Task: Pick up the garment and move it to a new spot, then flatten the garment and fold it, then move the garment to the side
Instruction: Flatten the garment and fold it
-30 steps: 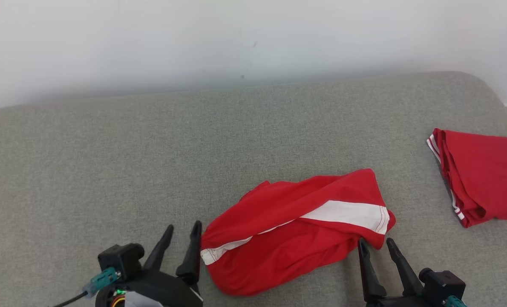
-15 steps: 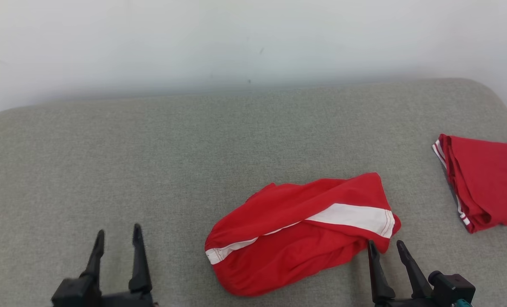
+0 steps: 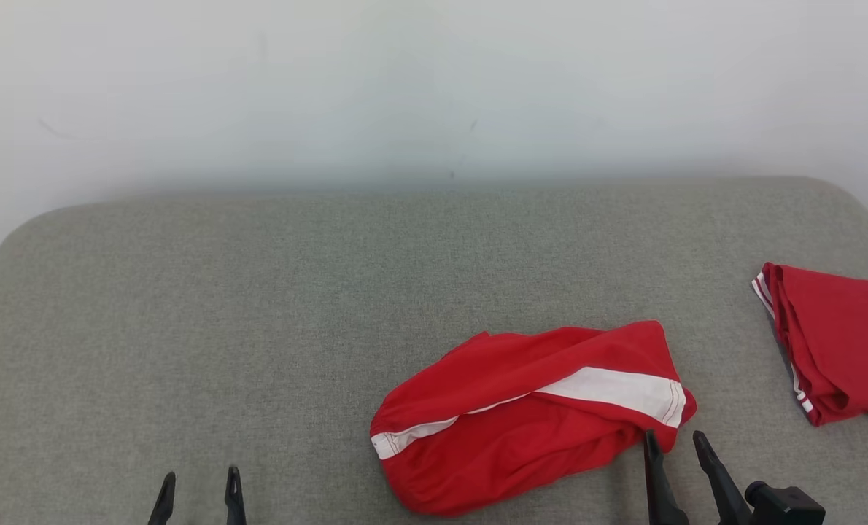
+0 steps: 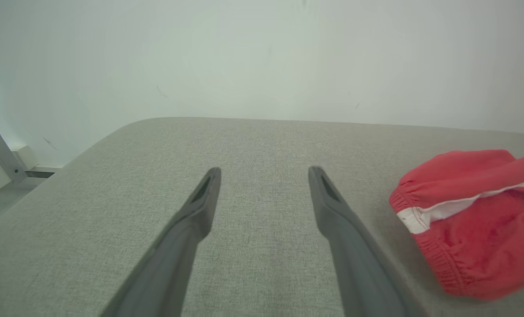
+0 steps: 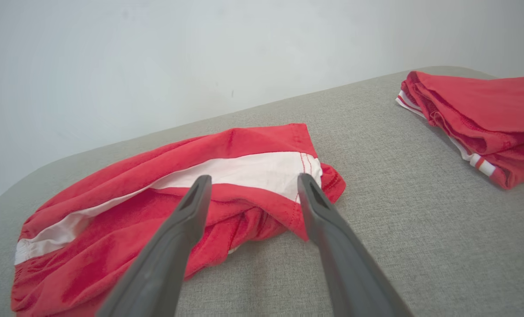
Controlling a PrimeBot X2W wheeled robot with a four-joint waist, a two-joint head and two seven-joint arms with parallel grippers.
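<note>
Head view: crumpled red garment [image 3: 529, 419] with a white stripe, lying right of centre on a grey cushion [image 3: 259, 306]; left gripper [image 3: 200, 485] at the bottom edge, spread and empty, well apart from the cloth; right gripper [image 3: 675, 445] also spread, tips at the garment's near right corner, contact unclear; folded red garment [image 3: 842, 343] at far right. Left wrist view: spread above bare cushion, elastic waistband off to the right, untouched. Right wrist view: spread wide before the striped hem, nothing pinched between.
</note>
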